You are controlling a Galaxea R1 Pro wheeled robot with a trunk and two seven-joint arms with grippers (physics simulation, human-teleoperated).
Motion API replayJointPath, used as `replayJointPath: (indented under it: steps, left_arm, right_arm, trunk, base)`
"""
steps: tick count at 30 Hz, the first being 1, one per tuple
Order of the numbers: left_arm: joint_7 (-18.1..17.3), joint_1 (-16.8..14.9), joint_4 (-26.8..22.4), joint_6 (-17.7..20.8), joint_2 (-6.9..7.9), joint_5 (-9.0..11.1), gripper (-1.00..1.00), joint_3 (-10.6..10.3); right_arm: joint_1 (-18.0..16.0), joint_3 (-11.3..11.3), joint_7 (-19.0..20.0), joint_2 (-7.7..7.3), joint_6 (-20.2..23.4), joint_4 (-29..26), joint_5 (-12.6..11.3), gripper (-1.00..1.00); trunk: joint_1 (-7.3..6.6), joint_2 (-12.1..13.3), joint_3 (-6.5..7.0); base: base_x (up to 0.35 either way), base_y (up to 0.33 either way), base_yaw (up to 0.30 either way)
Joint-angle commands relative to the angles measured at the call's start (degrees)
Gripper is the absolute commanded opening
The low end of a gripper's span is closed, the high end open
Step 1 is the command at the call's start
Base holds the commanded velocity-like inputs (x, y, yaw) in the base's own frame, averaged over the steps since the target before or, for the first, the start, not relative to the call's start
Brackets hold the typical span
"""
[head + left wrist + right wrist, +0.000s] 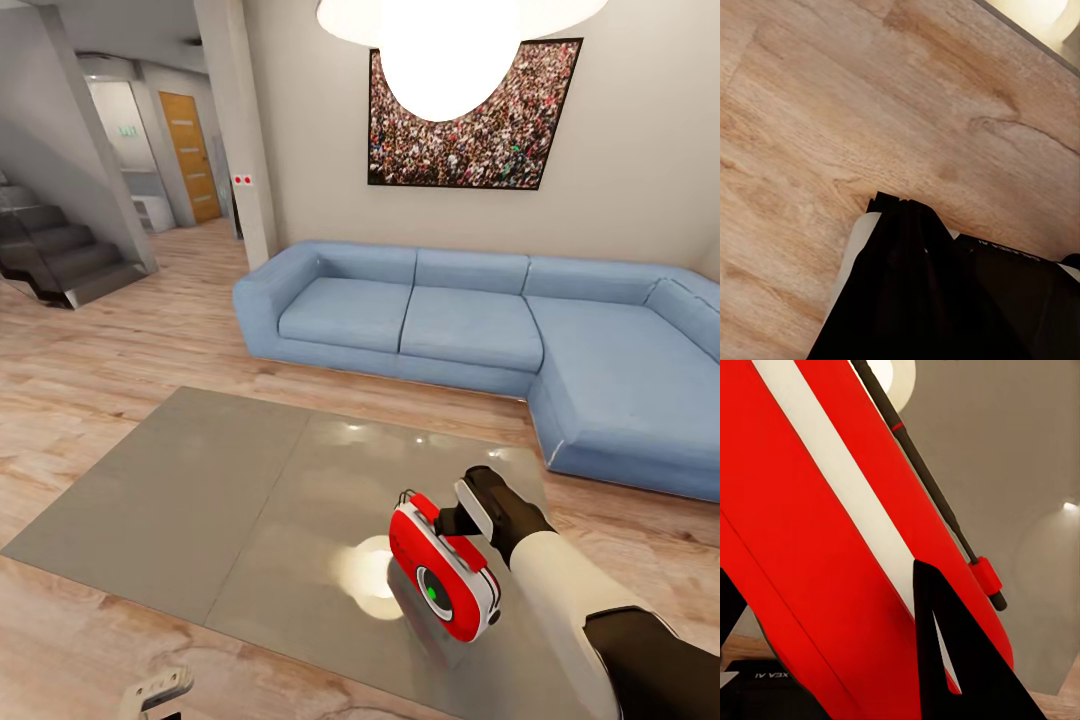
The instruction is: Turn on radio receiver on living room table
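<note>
The red radio receiver [445, 575] with white sides hangs tilted just above the glossy grey-brown table [200, 500], near its right front part. My right gripper [470, 515] is shut on the radio's upper end from behind. A green light glows in the round dial [433, 590] on its face. In the right wrist view the radio's red and white side [810, 510] sits between the dark fingers [937, 660], and its thin antenna [930, 487] runs beside it. My left gripper [155, 690] hangs low at the front left, over the wood floor [832, 112], fingers together [894, 204].
A blue L-shaped sofa [450, 320] stands behind the table and wraps round its right side. A crowd photo [480, 140] and a bright pendant lamp [450, 50] are above it. A pillar [245, 130], dark stairs [60, 250] and a wooden door [190, 155] lie to the far left.
</note>
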Motion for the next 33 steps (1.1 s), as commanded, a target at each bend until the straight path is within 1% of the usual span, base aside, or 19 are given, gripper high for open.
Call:
replayJointPath:
  steps: [1,15,18,24,27,31,33]
  left_arm:
    - [0.0,0.0,0.0,0.0,0.01,0.0,-1.0,0.0]
    - [0.0,0.0,0.0,0.0,0.07,0.0,-1.0,0.05]
    - [0.09,0.3,0.96,0.11,-0.91,0.0,-1.0,-0.7]
    - [0.15,0.63,2.88,0.1,-2.85,0.0,-1.0,-0.7]
    - [0.17,0.69,3.83,0.13,-3.82,0.0,-1.0,-0.7]
    - [0.17,0.7,3.95,0.17,-5.11,0.0,-1.0,-0.7]
    - [0.18,0.7,3.98,0.17,-5.36,0.0,-1.0,-0.7]
  right_arm:
    - [0.0,-0.11,-0.36,0.02,-0.1,0.01,-0.6,-1.0]
    - [0.01,-0.12,-0.35,0.06,0.11,0.82,-0.64,-1.0]
    - [0.39,-0.01,-0.38,1.02,-0.01,1.93,-0.18,-1.0]
    - [0.45,-0.01,-0.31,2.94,-0.06,4.05,-0.36,-1.0]
    - [0.46,-0.01,-0.36,3.14,-0.09,5.09,-0.45,-1.0]
    - [0.47,-0.01,-0.45,3.17,-0.09,5.53,-0.24,-1.0]
    - [0.48,0.0,-0.54,3.18,-0.09,5.54,-0.33,-1.0]
  trunk:
    - [0.0,0.0,0.0]
    - [0.0,0.0,0.0]
    - [0.0,0.0,0.0]
    - [0.0,0.0,0.0]
    - [0.0,0.0,0.0]
    - [0.0,0.0,0.0]
    - [0.0,0.0,0.0]
  base:
    - [0.0,0.0,0.0]
    - [0.0,0.0,0.0]
    - [0.0,0.0,0.0]
    - [0.0,0.0,0.0]
    - [0.0,0.0,0.0]
    - [0.0,0.0,0.0]
    - [0.0,0.0,0.0]
